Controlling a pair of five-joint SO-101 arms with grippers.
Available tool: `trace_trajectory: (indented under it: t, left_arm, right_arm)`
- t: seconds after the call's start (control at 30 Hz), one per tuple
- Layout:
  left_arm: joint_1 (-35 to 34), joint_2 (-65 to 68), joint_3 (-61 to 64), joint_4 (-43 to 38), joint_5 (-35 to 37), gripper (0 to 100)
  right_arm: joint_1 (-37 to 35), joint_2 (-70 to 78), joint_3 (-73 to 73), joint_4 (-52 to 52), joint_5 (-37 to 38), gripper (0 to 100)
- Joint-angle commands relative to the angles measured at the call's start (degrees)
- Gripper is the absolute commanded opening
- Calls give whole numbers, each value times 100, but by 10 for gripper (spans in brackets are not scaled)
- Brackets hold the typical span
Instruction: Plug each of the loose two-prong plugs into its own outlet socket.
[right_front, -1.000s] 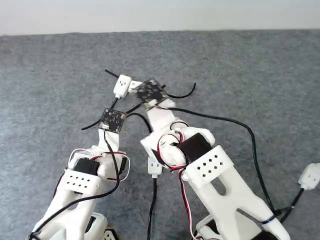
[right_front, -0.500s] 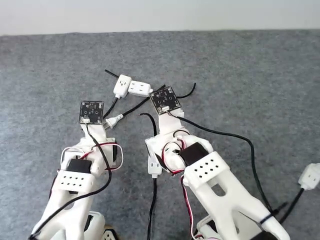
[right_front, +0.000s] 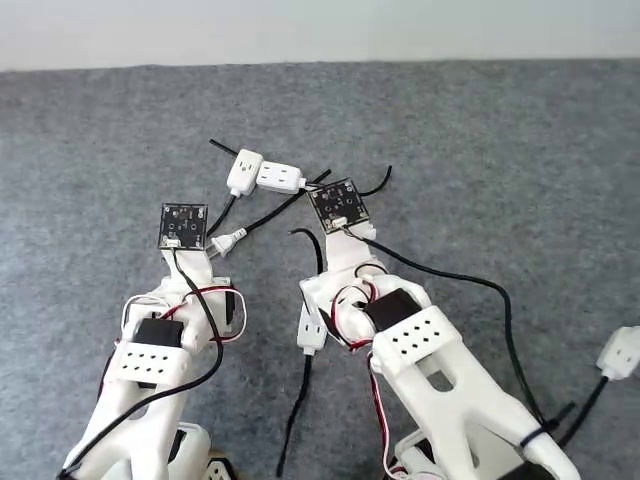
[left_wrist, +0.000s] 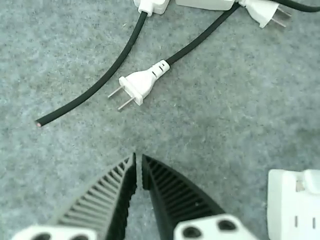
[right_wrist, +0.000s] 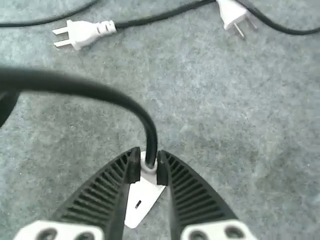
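White plastic, light and slick, is what the plug (left_wrist: 137, 86) is made of; its body behind the prongs is judged the best hold. It lies loose on the tabletop (left_wrist: 225, 125) ahead of the left end effector (left_wrist: 139, 167), which is pressed together, empty. Another plug (right_wrist: 142, 197) is pinched at its cord end by the right end effector (right_wrist: 146, 162).

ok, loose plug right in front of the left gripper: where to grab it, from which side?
Probably the flat white body of the plug, behind the prongs, ahead of the ribbed cord collar. Come down from above, left gripper opened, closing across its long edges: it lies flat on the carpet, so only those edges are exposed.
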Motion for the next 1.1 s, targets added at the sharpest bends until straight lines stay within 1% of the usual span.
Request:
trace_trajectory:
  t: [0.0, 0.33, 0.43, 0.63, 0.77, 0.93, 1.07]
  left_arm:
    - [-44, -114, -57, -132, 44, 15]
    - [-44, -105, -57, -132, 44, 15]
    - [-44, -88, -57, -123, 44, 15]
    - [-79, -88, -57, -123, 44, 15]
    - [-88, -88, -57, -123, 44, 15]
    - [-88, -79, -57, -123, 44, 16]
    - [-88, -79, -57, -123, 44, 16]
  right_arm:
    - [48, -31, -44, -163, 132, 8]
    - [4, -22, 167, -198, 132, 8]
    - [-84, -22, 448, -418, 176, 8]
    - [-110, 31, 668, -488, 448, 8]
    - [-136, 541, 448, -470, 633, 8]
    - [-136, 1437, -290, 180, 659, 8]
    - [-154, 1754, -545, 549, 668, 8]
